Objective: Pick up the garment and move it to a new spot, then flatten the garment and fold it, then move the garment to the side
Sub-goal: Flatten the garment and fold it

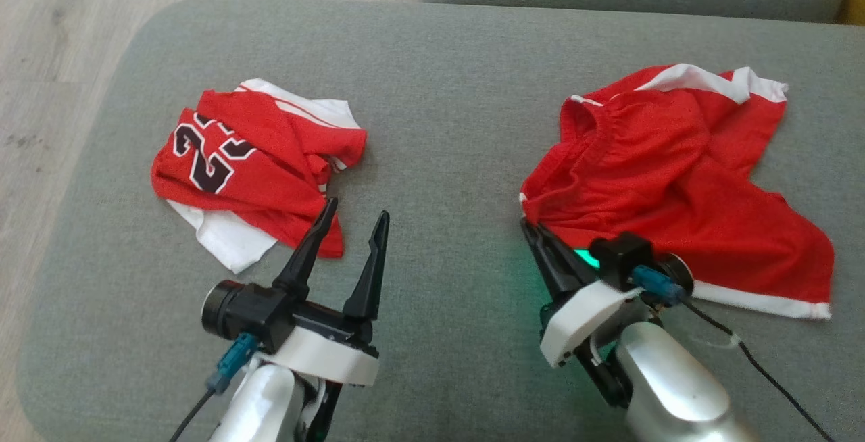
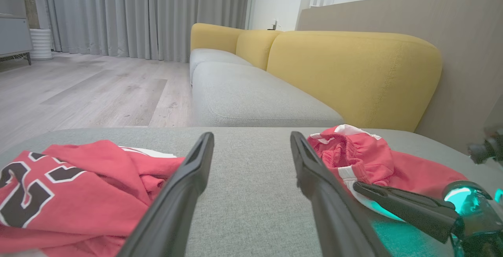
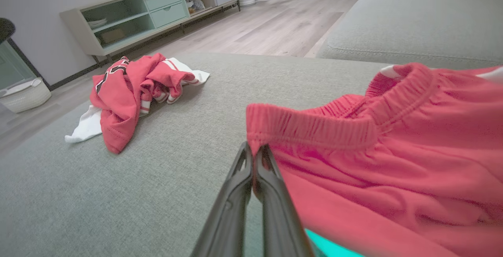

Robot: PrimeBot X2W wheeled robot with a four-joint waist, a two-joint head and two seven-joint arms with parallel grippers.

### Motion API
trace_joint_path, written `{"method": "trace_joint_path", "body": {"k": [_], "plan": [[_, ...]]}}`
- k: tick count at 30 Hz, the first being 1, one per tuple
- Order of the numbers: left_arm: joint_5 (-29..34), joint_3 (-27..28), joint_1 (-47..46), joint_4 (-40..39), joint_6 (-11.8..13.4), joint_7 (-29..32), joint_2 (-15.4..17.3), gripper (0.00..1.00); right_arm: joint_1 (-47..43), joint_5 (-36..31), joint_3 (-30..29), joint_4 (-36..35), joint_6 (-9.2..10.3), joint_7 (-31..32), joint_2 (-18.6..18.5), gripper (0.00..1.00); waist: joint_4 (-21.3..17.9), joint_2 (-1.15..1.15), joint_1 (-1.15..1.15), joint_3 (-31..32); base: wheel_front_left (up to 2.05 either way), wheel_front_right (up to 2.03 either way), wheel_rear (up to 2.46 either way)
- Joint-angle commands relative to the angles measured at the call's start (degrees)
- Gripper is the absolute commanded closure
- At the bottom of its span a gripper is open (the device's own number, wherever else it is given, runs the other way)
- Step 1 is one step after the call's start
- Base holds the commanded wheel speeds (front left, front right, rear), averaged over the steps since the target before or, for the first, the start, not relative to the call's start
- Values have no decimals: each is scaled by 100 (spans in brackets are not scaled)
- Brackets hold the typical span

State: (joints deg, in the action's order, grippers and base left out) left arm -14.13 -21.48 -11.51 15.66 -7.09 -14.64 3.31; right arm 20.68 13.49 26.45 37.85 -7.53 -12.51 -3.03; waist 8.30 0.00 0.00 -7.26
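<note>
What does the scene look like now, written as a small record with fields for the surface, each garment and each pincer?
surface: grey cushion
garment 1: red shorts, crumpled, on the robot's right part of the grey cushion
garment 2: red jersey with a number, bunched, on the left part
right pincer: shut on the waistband edge of the red shorts
left pincer: open, holding nothing, close to the red jersey

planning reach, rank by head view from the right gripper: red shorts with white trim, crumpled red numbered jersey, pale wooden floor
1. red shorts with white trim, pinched by right gripper
2. crumpled red numbered jersey, to its left
3. pale wooden floor, far left
</note>
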Motion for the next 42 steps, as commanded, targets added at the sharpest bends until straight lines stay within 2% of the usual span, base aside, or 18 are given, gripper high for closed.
{"method": "trace_joint_path", "body": {"k": [1, 5, 7, 12, 15, 26, 29, 35, 42], "plan": [[33, 223, -155, -179, -19, -36, 5, 0, 250, -62, 178, -135, 4, -4, 15, 100, 35, 0, 0, -6, 0, 0, 0], [34, 241, -135, -160, -21, -36, 1, 0, 327, -143, 456, 27, 4, 100, 15, 100, 83, 0, 0, -4, 0, 0, 0], [37, 251, -128, -151, -22, -36, -1, 0, 359, -202, 502, 73, 4, 75, 15, 0, 77, 0, 0, 3, 0, 0, 0], [60, 329, -97, -160, -17, -36, 20, 0, 326, -113, 429, 2, 4, -23, 15, 0, -93, 0, 0, 54, 0, 0, 0], [78, 364, -79, -171, -16, -36, 41, 0, 226, -63, 156, -124, 4, -108, 15, 0, -259, 0, 0, 113, 0, 0, 0], [110, 455, 61, -257, -14, -36, 84, 0, -835, -430, -1926, -1052, 4, -240, 15, 0, -947, 0, 0, 242, 0, 0, 0], [121, 439, 75, -263, -16, -36, 83, 0, -1131, -508, -2327, -1178, 4, -237, 15, 0, -1088, 0, 0, 213, 0, 0, 0], [137, 404, 29, -265, -21, -36, 75, 0, -1289, -455, -2722, -1126, 4, -82, 15, 0, -1202, 0, 0, 157, 0, 0, 0], [141, 329, -32, -268, -27, -36, 70, 0, -1080, -579, -3344, -676, 4, 102, 15, 0, -1112, 0, 0, 50, 0, 0, 0]]}}
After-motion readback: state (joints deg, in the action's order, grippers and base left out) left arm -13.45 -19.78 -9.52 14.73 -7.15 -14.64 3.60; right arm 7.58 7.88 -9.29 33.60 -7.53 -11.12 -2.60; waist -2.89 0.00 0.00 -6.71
